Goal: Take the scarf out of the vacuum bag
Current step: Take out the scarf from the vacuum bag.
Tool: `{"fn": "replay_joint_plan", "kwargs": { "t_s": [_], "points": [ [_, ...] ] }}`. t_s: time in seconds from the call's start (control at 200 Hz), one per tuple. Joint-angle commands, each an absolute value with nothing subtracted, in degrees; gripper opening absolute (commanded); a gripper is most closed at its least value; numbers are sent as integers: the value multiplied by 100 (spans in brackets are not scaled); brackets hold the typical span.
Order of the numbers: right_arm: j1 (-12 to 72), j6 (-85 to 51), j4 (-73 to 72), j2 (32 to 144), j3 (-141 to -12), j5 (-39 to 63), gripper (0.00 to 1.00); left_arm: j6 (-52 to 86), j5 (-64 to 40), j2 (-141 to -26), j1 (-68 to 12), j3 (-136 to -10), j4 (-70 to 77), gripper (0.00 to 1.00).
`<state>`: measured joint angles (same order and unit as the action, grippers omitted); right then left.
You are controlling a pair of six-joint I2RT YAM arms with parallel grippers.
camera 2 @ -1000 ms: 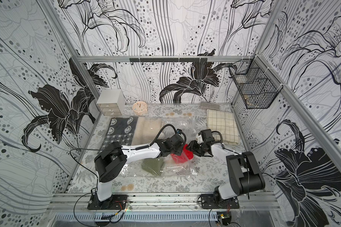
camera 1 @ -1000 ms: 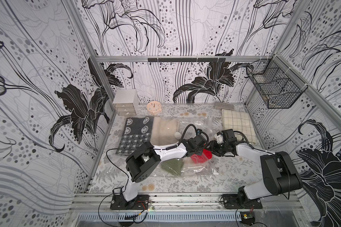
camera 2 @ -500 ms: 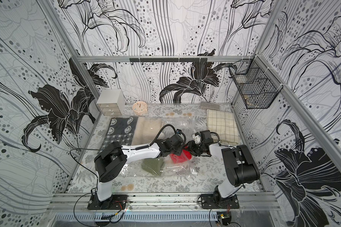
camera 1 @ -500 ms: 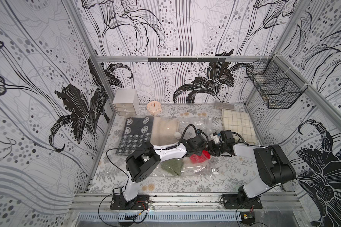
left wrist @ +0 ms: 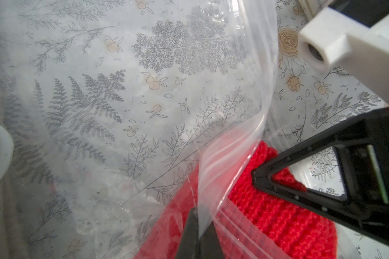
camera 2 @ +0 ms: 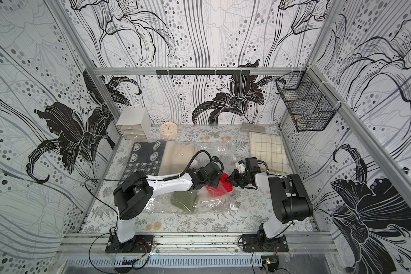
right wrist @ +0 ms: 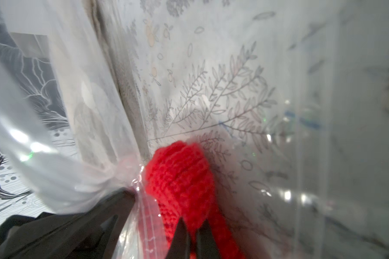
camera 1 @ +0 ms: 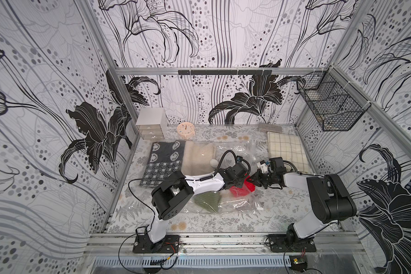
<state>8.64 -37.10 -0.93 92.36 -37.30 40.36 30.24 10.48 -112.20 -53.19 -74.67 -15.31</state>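
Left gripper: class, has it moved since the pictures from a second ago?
No. The left gripper sits where it was, judged against the peach clock in a top view, shut on the vacuum bag.

The floral table (camera 1: pixel 294 204) bears the vacuum bag (camera 1: pixel 235 206) (clear, crinkly), a checked cloth (camera 1: pixel 286 151), clock (camera 1: pixel 185 129) and drawer unit (camera 1: pixel 150 123).

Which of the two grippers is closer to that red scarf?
Right. The right gripper is shut on the end of the red scarf that pokes from the vacuum bag; the left gripper is shut on the bag's zip edge just beside it, not on the scarf.
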Motion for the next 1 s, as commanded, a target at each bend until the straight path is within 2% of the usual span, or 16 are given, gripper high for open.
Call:
{"fn": "replay_joint_plan", "kwargs": {
  "t_s": [0.0,0.12,0.295,0.456,0.601,0.626,0.701,0.786,0.831,0.901,0.991],
  "points": [
    [809,-3500,595,8922,-3790,3290,0,2980,1333,-11000,-5229,-7498,-1681,0],
    [809,-3655,820,8572,-3664,2692,0,2998,1278,-10971,-5229,-7594,-1760,0],
    [809,-4000,675,8267,-3474,2378,0,3110,924,-11053,-5230,-7570,-1665,0],
    [809,-4098,362,8392,-3378,2632,0,3232,632,-11326,-5229,-7472,-1454,0],
    [809,-3822,717,8419,-3537,2865,0,3276,622,-11483,-5229,-7379,-1324,0],
    [809,-3754,820,8391,-3572,2865,5,3286,623,-11503,-5225,-7368,-1304,0],
    [806,-3582,1109,8229,-3663,2776,28,3304,600,-11589,-5223,-7356,-1268,0],
    [800,-3431,1460,8003,-3796,2607,44,3323,563,-11670,-5228,-7356,-1231,0],
    [800,-3369,1638,7903,-3851,2501,56,3332,555,-11704,-5224,-7365,-1229,0],
    [795,-3273,1804,7814,-3930,2418,63,3336,554,-11750,-5221,-7374,-1222,0],
    [791,-3222,1846,7884,-3956,2421,64,3349,553,-11781,-5222,-7382,-1222,0]
  ]
}}
